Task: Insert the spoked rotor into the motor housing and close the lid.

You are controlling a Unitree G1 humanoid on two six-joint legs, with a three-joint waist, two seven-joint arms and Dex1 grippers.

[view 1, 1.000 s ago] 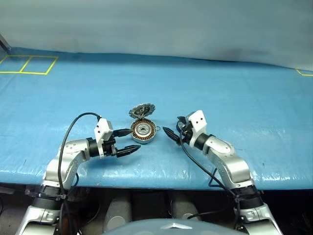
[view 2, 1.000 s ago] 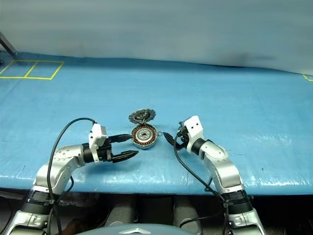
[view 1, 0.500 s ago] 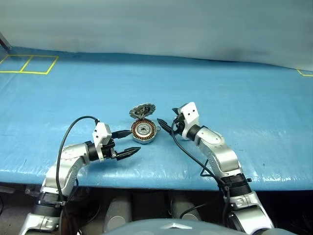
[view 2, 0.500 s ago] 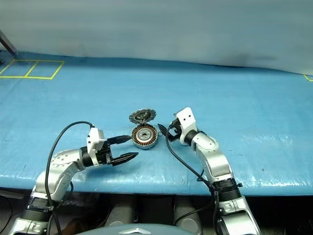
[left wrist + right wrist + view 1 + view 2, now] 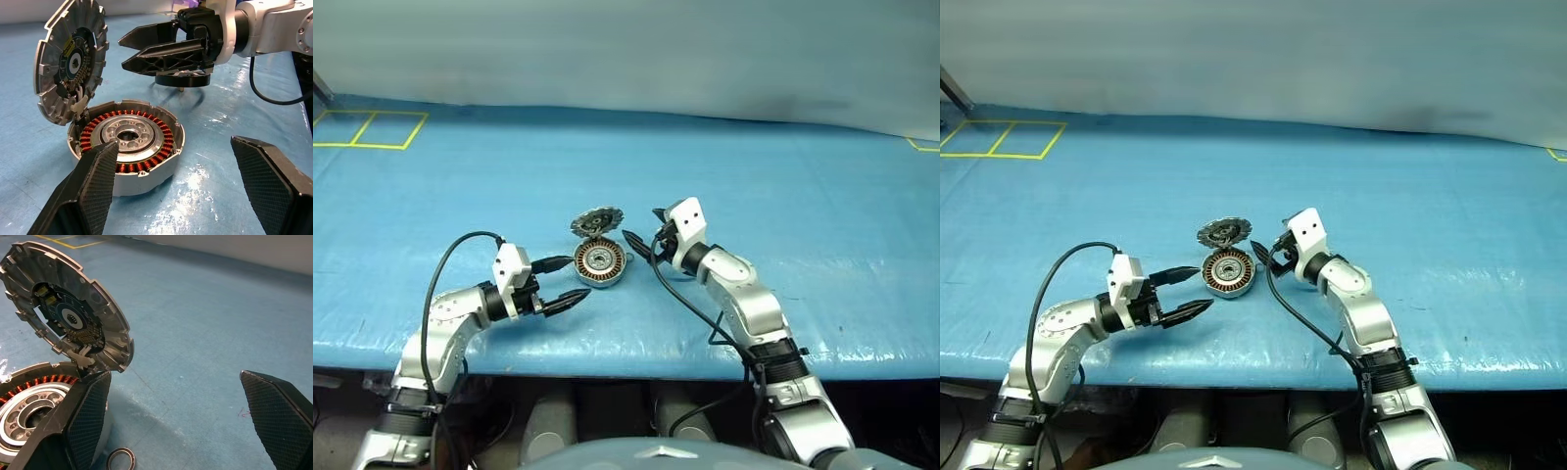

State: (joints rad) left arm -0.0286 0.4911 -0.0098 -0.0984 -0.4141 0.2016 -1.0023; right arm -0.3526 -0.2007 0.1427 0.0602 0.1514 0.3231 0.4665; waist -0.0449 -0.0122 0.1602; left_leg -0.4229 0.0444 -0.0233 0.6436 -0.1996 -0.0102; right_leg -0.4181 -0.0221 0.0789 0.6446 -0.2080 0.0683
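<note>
A: Surface?
B: One blue tarp-covered table [image 5: 783, 196], yellow tape lines at its far left corner.

A: Arms?
B: Two. The left gripper [image 5: 564, 282] lies low over the table's near edge, pointing toward the housing's left side, black fingers spread apart, nothing between them. The right gripper [image 5: 639, 245] points in from the housing's right, close to the lid, fingers likewise wide, nothing between them.

A: Task parts?
B: One round silver metal motor housing [image 5: 128, 147] sits on the table between the two grippers, copper-brown windings ringing a silvery centre with a hub hole. One round grey metal lid [image 5: 68, 318], hinged at the housing's far edge, stands open and near upright, notched rim, dark inner face with a circuit board.

A: Smallest?
B: One thin metal ring [image 5: 121, 459] flat on the table just beside the housing, on the right gripper's side.
</note>
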